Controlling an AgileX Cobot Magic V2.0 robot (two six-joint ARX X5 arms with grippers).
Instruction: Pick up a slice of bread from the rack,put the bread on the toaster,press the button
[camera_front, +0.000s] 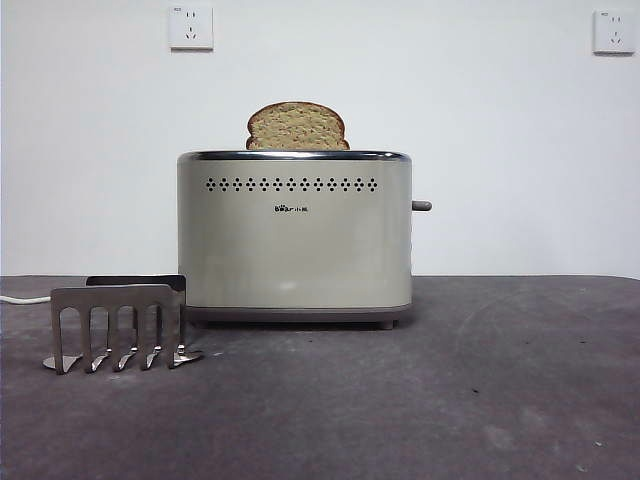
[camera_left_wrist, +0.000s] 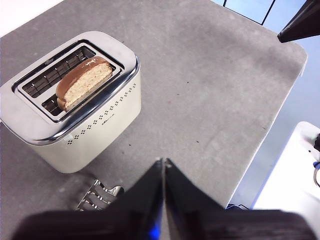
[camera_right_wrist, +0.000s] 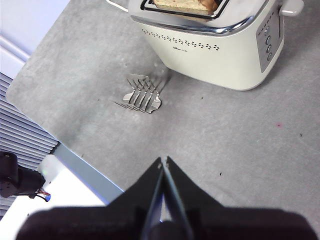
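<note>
Now one slice of bread (camera_front: 297, 127) in one toaster (camera_front: 294, 236), one rack (camera_front: 118, 326)

Even, soft indoor light — no hard shadows. The toaster (camera_front: 294, 232) casts only a faint shadow at its base, and its chrome rim shows mild glare in the left wrist view. The front view is sharp. In both wrist views the near jaws are dark and blurred — out of focus.

We see the bread (camera_front: 297, 127) standing in the toaster (camera_front: 294, 240), its top poking out; the rack (camera_front: 118, 327) sits before the toaster's left corner.
</note>
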